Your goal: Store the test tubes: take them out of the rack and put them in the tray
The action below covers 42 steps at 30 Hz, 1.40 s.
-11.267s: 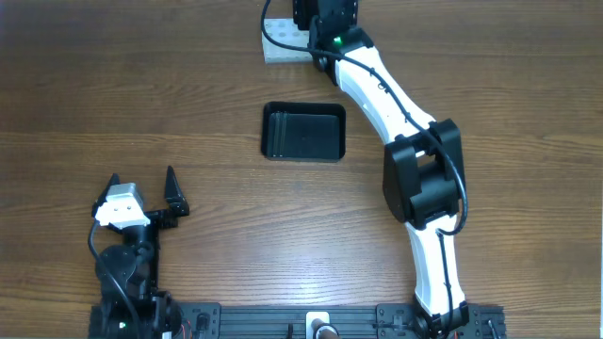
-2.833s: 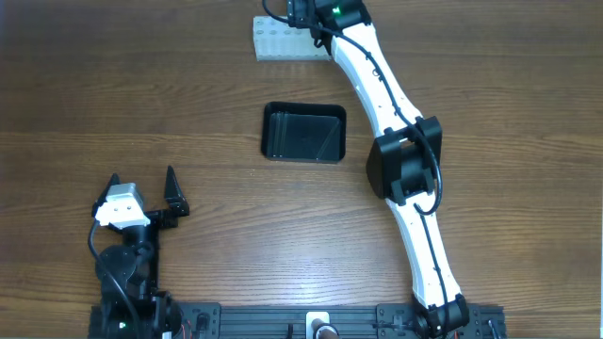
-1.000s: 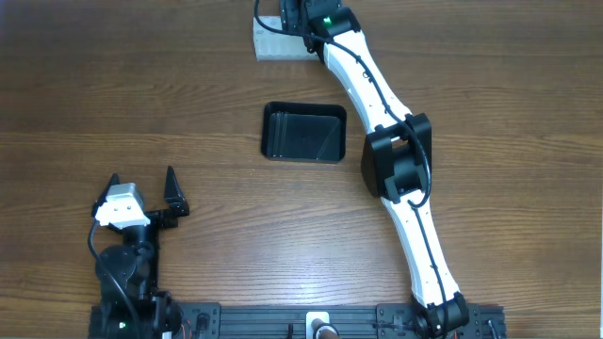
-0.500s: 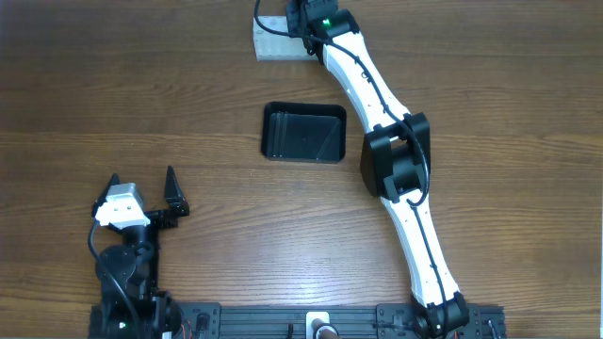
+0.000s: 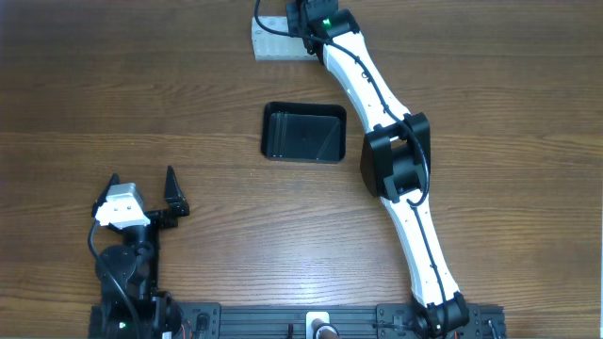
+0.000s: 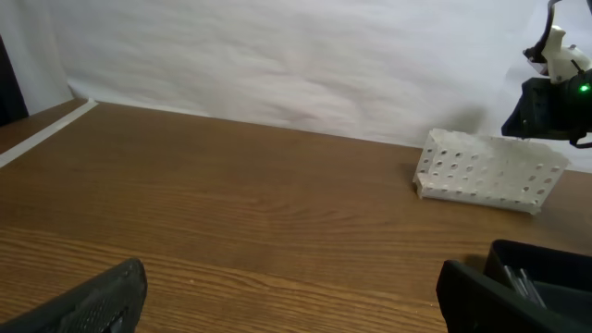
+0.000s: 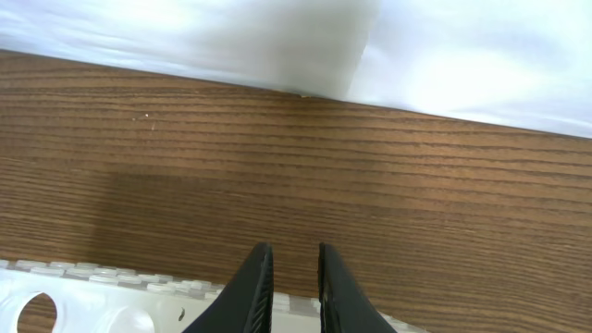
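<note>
Near the 12 o'clock edge of the table, the rack, with the right gripper over its far rim, fingers narrowly parted, the rim between. Toward 6 o'clock from it, the tray, apart; clear tubes inside, count unclear. At 8 o'clock, the left gripper, spread wide, bare wood around.

A wooden table with brown grain stretches wide under soft, even light. Behind its far edge hangs 1 white, faintly creased backdrop. A pale strip lines 1 table edge.
</note>
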Tool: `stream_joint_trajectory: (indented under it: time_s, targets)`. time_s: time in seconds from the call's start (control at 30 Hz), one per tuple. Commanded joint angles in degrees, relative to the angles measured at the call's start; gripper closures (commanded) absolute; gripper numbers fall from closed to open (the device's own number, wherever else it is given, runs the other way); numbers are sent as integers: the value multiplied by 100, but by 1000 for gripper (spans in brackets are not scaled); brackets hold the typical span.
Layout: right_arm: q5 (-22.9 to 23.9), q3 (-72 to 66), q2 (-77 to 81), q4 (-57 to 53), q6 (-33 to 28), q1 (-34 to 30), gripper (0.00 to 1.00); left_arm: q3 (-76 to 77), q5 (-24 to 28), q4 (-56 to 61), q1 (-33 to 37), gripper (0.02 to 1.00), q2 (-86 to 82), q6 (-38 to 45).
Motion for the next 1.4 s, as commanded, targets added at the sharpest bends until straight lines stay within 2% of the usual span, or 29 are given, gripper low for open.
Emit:
stream_joint_trajectory:
  time_s: [0.03,0.63,0.97,1.2,1.4]
  targets:
    - [31,-48,87,68,-7,4,871,-24,52,0,15,20,-35,103]
    - [31,-28,-807,-28,-9,-48,910,-24,52,0,15,20,-35,103]
    - [26,-28,-1366,-555,-2,-44,917,-24,52,0,15,20,-35,103]
    - [-136,-28,-1729,-1602,680,-26,915,-24,52,0,15,23,-35,103]
    - [-850,-31,-1751,-2953,1460,103,945,-24,52,0,15,20,-35,103]
